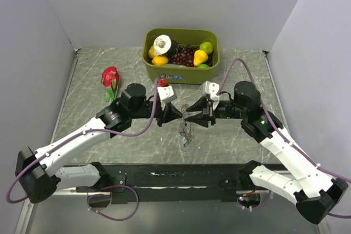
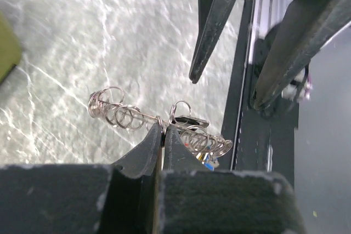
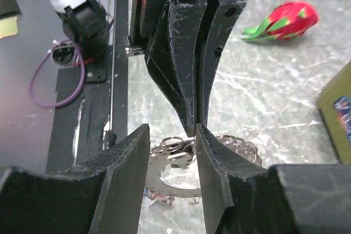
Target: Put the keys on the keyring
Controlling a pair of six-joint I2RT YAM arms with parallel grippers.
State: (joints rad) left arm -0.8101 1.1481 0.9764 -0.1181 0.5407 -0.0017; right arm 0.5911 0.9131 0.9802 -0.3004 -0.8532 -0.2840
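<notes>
Left gripper [image 2: 163,130] pinched shut on thin grey coiled metal keyring [image 2: 118,112], held aloft on the near side of olive plastic fruit tub [image 1: 181,75]. Small coloured-head keys [image 1: 186,137] dangle beneath. Right gripper [image 3: 171,152] parted, just beside. Risk: lone thin pinch, so the ring may swivel or slip.

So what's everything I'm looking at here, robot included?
bin: one, olive green, back of the table
grapes: one bunch, dark purple, in the bin
pear: one, yellow, in the bin
round fruit: four, two green at bin's right end, two yellow-orange at its left end
white roll: one, white, bin's left end
dragon fruit: one, red and green, left of the bin
keyring: one, silvery coiled wire, table's middle
keys: count unclear, blue and yellow bits show, bunched at the keyring
table: one, grey marbled
left gripper: one, black, shut on the keyring
right gripper: one, black, open, facing the left one
</notes>
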